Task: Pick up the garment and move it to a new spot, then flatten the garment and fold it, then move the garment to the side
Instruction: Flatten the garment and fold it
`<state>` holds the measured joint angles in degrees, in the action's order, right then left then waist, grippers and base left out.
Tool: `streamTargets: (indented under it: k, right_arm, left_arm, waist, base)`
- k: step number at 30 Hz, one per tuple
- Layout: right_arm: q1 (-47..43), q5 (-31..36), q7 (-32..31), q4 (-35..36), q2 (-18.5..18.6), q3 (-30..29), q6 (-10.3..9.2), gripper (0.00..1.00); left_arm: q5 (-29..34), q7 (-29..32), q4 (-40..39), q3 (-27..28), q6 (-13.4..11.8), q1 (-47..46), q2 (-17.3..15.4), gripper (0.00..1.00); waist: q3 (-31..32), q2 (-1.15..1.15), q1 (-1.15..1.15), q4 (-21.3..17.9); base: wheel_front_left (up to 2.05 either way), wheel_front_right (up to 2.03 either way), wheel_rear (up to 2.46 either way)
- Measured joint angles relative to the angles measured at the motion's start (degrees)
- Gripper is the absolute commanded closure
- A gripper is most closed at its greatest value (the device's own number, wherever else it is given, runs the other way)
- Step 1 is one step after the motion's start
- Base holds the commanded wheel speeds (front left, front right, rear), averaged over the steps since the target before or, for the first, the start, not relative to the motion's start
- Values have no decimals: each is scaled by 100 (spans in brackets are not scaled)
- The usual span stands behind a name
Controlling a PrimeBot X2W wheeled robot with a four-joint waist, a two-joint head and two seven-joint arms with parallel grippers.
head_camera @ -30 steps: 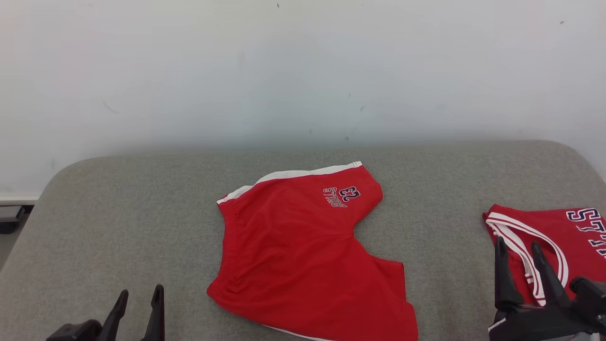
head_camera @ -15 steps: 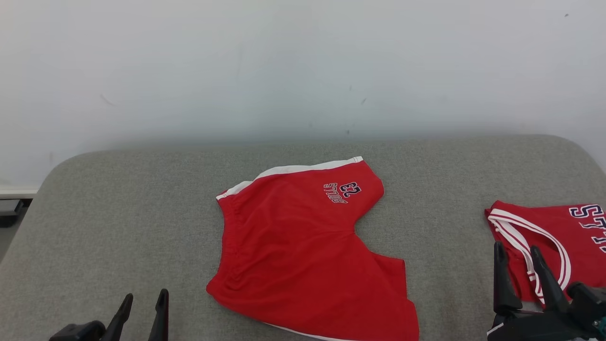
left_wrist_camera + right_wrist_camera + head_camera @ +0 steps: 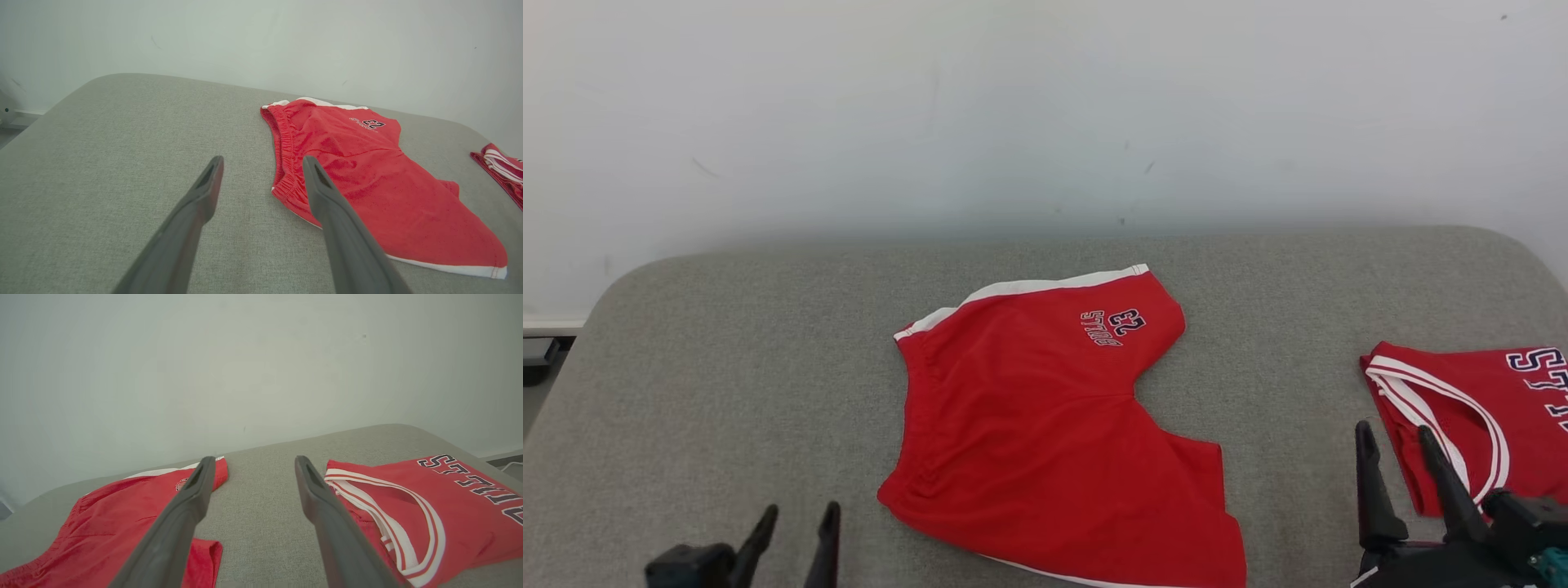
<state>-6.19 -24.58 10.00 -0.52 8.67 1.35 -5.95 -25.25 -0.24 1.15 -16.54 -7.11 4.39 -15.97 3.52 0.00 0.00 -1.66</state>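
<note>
The garment, a pair of red shorts [image 3: 1045, 425] with white trim and a dark "23" print, lies spread on the grey padded table [image 3: 727, 367]. Its elastic waistband [image 3: 282, 155] faces my left side. My left gripper [image 3: 800, 511] is open low at the front left, apart from the shorts. In the left wrist view, the left gripper [image 3: 262, 160] points at the waistband's near corner from above the table. My right gripper [image 3: 1393, 429] is open at the front right, in the gap between the shorts [image 3: 122, 506] and a red jersey. Neither gripper holds anything.
A red jersey [image 3: 1478, 408] with white-striped neckline and dark lettering lies at the table's right edge, partly out of frame. A pale wall [image 3: 1045, 122] rises right behind the table. The table's rounded left corner [image 3: 613, 294] drops to the floor.
The head view has tilted, shifting the whole picture up a little. My left gripper has moved right toward the shorts. My right gripper has edged left. Both garments lie as before.
</note>
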Motion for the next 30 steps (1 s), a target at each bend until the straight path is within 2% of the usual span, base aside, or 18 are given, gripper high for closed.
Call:
streamTargets:
  k: [2,7,16,23,30]
  right_arm:
    - [-47,46,-134,1,79,124,46,0]
    - [-154,414,-959,-274,448,772,286,0]
    - [2,569,-2180,-435,583,1521,614,0]
    - [108,657,-2706,-445,590,1782,748,0]
    - [359,659,-3014,-376,654,1737,748,0]
  left_arm:
    - [140,182,8,-268,20,-63,-47,0]
    - [309,823,417,-816,479,-844,-221,0]
    - [681,1833,1449,-1452,1291,-1946,-554,0]
    - [989,2193,1863,-1917,1421,-2417,-829,0]
    - [809,2237,2226,-2090,1426,-3051,-523,0]
  waist:
    - [-14,0,-1,13]
    - [-114,1,0,73]
    - [-389,0,0,36]
    - [-638,1,0,-70]
    - [-1040,1,1,-81]
  base:
    - [0,0,0]
    - [0,0,0]
    - [0,0,0]
    - [0,0,0]
    - [0,0,0]
